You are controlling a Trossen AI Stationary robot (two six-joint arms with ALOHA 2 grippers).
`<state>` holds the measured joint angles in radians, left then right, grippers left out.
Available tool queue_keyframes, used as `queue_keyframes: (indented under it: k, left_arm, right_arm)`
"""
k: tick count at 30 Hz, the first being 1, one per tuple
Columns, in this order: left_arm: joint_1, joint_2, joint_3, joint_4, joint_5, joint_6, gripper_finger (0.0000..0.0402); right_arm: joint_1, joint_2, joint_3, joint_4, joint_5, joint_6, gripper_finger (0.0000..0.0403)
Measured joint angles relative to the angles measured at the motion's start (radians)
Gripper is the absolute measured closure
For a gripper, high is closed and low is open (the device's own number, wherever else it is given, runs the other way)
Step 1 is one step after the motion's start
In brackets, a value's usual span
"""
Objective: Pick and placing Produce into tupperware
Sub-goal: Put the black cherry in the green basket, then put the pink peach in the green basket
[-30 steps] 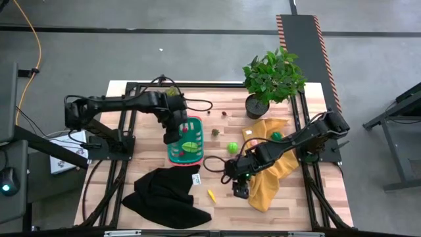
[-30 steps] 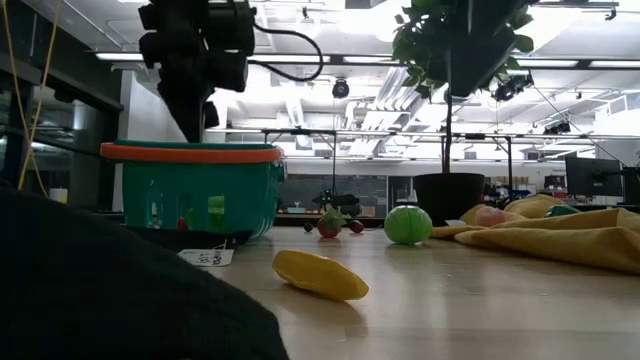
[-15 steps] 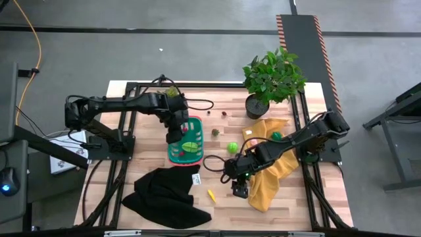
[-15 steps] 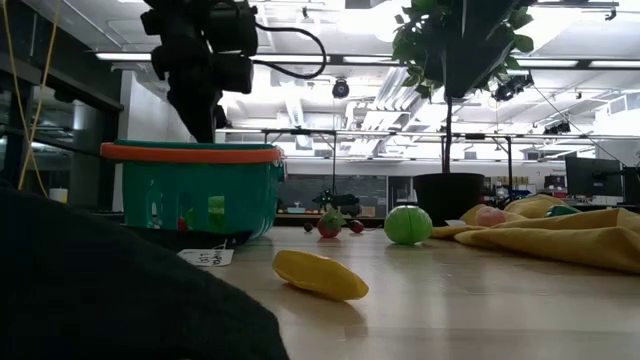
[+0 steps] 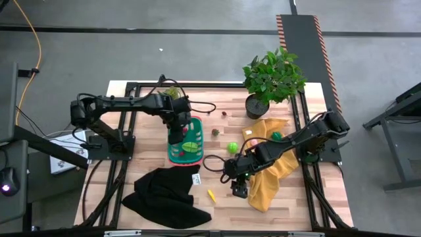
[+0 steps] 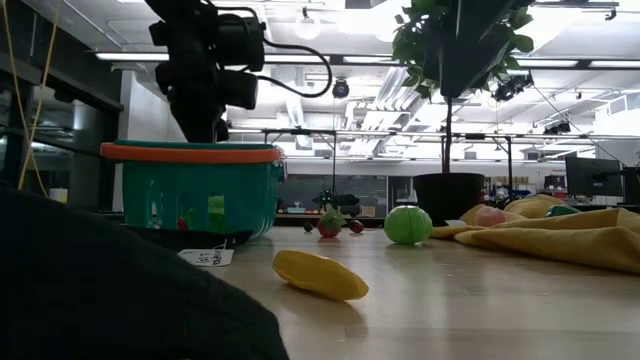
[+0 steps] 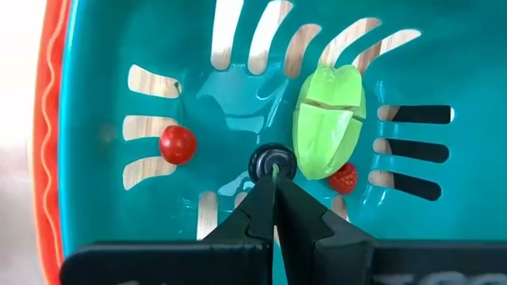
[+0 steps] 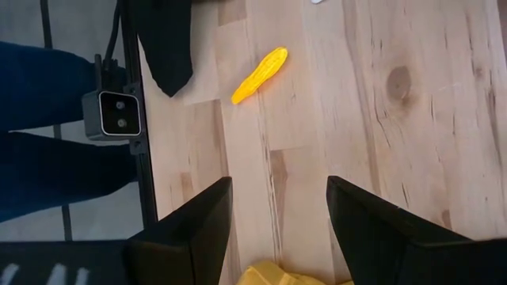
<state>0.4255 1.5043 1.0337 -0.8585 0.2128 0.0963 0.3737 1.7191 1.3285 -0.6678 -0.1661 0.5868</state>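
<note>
You're partway: tupperware (image 5: 186, 139) on the counter (image 5: 217, 184) holds a green piece (image 7: 329, 121) & two red bits. Left gripper (image 7: 273, 176) inside it, fingers together at a dark piece (image 7: 271, 161). Right gripper (image 8: 277, 210) apart, above counter near yellow piece (image 8: 258, 75); green ball (image 5: 232, 147) etc. still out.

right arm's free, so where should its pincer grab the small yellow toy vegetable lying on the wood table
Probably across its narrow middle, coming straight down. The small yellow elongated toy vegetable lies flat on the bare wooden table with tapered ends, so they would likely slip; the fingers should straddle its short axis. Nothing crowds it, though the black cloth lies to one side. The open right pincer hovers nearby.
</note>
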Motion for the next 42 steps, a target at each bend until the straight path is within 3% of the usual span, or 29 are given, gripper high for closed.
queue_keyframes:
  k: [10, 24, 42]
  left_arm:
    - [0.000, 0.000, 0.000, 0.002, 0.001, -0.023, 0.0397]
    - [0.000, 0.000, 0.000, 0.000, 0.007, -0.031, 0.0331]
    - [0.000, -0.001, 0.000, -0.015, 0.058, -0.052, 0.0328]
  right_arm:
    - [0.000, 0.000, 0.000, 0.006, 0.000, 0.000, 0.0205]
    - [0.000, 0.000, 0.000, 0.007, 0.005, 0.000, 0.0205]
    - [0.000, 0.000, 0.000, 0.007, 0.015, -0.002, 0.0205]
